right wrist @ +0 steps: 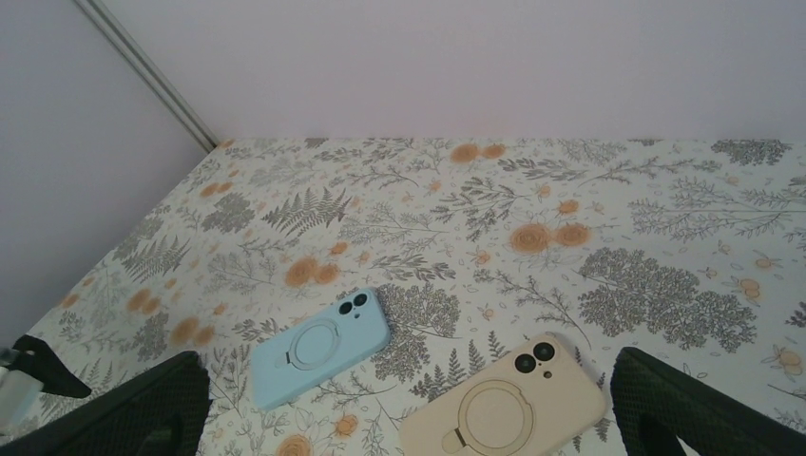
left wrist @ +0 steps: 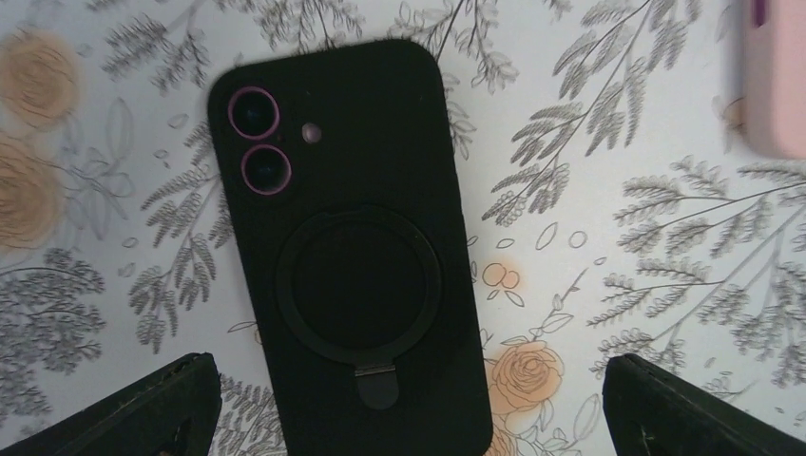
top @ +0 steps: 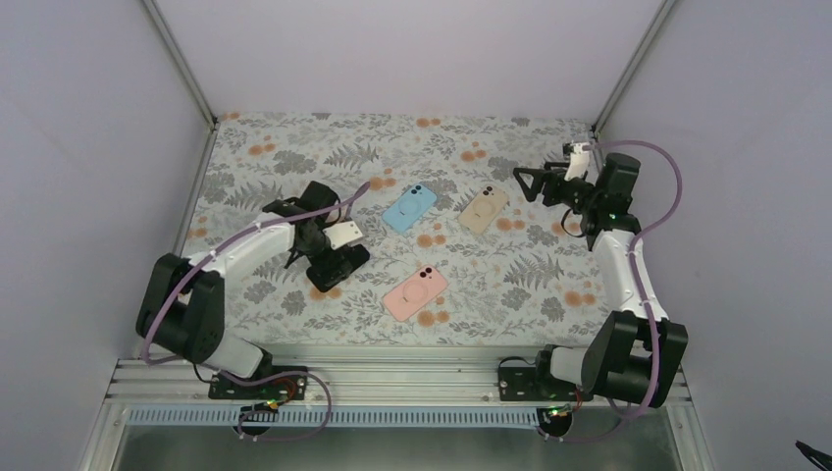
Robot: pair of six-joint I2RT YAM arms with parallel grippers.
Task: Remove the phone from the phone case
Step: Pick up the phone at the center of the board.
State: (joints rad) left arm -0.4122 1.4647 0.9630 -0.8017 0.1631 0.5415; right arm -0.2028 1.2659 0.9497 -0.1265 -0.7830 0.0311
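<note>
The left end effector (left wrist: 409, 385) hangs with fingers wide apart right over the black phone case (left wrist: 352, 237), lying back up at the left middle of the tabletop (top: 294, 147), probably to grab it.

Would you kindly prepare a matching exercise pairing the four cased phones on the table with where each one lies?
Things:
1. black phone
2. blue phone
3. beige phone
4. pink phone

Places:
A. far pair, the right one
B. alone in the middle, nearer than the far pair
C. directly under the open left gripper
D. far pair, the left one

Pairs: 1-C, 2-D, 3-A, 4-B
</note>
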